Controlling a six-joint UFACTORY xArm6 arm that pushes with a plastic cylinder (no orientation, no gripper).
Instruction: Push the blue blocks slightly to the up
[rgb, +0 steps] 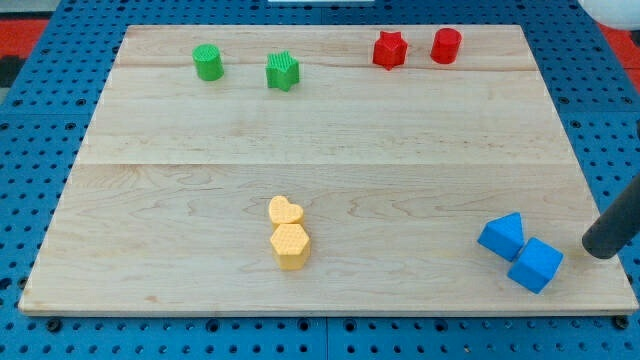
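My tip (600, 250) rests on the table (330, 150), just to the view's right of the blue cube (536, 265) and blue triangular block (501, 236), seemingly touching neither. There is no hand to clench. Both blocks sit near the bottom edge; the upward push looks undone.

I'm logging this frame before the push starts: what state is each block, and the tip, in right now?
blue triangular block: near the board's lower right corner, touching the blue cube.
blue cube: near the bottom edge, just left of my tip.
my tip: right of both blue blocks, touching neither.
yellow heart: against the yellow hexagon.
yellow hexagon: upright, below the heart.
green cylinder: upright, alone.
green star: alone.
red star: alone.
red cylinder: upright.
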